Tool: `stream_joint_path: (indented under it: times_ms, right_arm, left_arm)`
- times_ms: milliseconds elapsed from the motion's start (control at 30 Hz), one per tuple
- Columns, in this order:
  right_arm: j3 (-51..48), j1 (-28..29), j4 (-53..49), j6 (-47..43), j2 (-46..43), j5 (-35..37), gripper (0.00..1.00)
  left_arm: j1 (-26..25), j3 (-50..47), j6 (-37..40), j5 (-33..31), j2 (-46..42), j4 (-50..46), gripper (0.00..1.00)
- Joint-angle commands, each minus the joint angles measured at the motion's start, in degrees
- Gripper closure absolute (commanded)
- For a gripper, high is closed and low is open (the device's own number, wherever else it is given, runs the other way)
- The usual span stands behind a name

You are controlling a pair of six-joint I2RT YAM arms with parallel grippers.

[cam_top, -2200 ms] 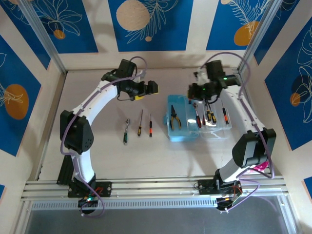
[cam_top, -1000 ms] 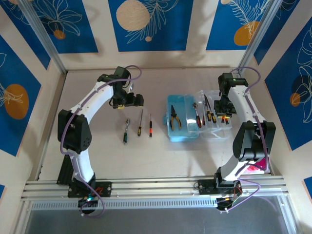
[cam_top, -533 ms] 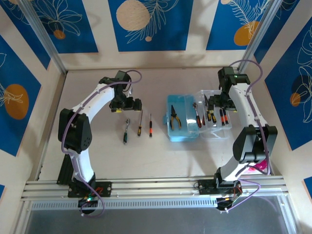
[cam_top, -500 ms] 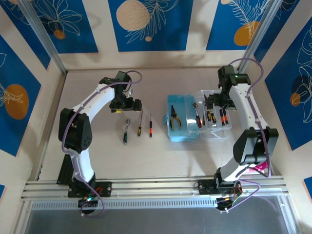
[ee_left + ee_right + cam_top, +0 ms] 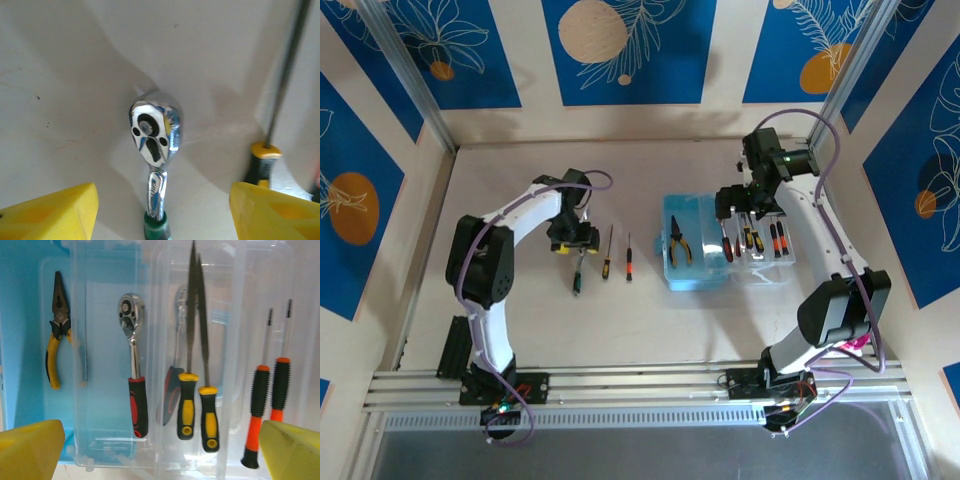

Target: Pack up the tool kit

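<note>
The light-blue case (image 5: 692,272) lies open with its clear lid (image 5: 761,270) folded out to the right. Yellow-handled pliers (image 5: 56,333) rest in the blue half. A red-black ratchet (image 5: 135,390), two yellow-black tools (image 5: 186,405) and two orange-black screwdrivers (image 5: 257,410) lie on the lid side. My right gripper (image 5: 162,455) hovers open above them, also seen at the case's far edge (image 5: 735,203). My left gripper (image 5: 162,212) is open, straddling a green-handled ratchet (image 5: 152,132) on the table, just behind the ratchet (image 5: 578,272) in the top view, where the left gripper (image 5: 572,243) reaches down.
A yellow-black screwdriver (image 5: 607,252) and an orange-black one (image 5: 628,257) lie parallel on the table, right of the green ratchet. The yellow-black screwdriver (image 5: 264,157) sits close to my left gripper's right finger. Walls enclose the table on three sides.
The left gripper has come nearer and lowered over the green-handled ratchet's head. The right gripper has moved left and back from the lid's right side to above the case's far edge.
</note>
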Motion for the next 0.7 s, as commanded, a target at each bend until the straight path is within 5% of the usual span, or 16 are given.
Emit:
stream_joint_path:
  times_ms: [0,233,567,667]
  right_arm:
    - [0.3,1.1,-0.2,0.1,0.0,-1.3,0.01]
    - [1.2,2.0,-0.2,-0.4,0.8,-1.4,0.01]
    - [0.1,2.3,0.4,-0.8,0.8,-2.0,0.01]
    - [-0.1,2.3,0.6,-0.9,0.7,-2.3,0.01]
  left_arm:
    - [-0.3,-2.0,-0.9,-0.6,2.1,1.5,0.34]
    - [-0.3,-0.4,-1.2,1.0,7.0,3.9,0.43]
    - [-0.3,2.2,-0.3,0.8,9.4,2.8,0.94]
    - [-0.3,1.6,-0.4,1.2,8.6,2.9,1.0]
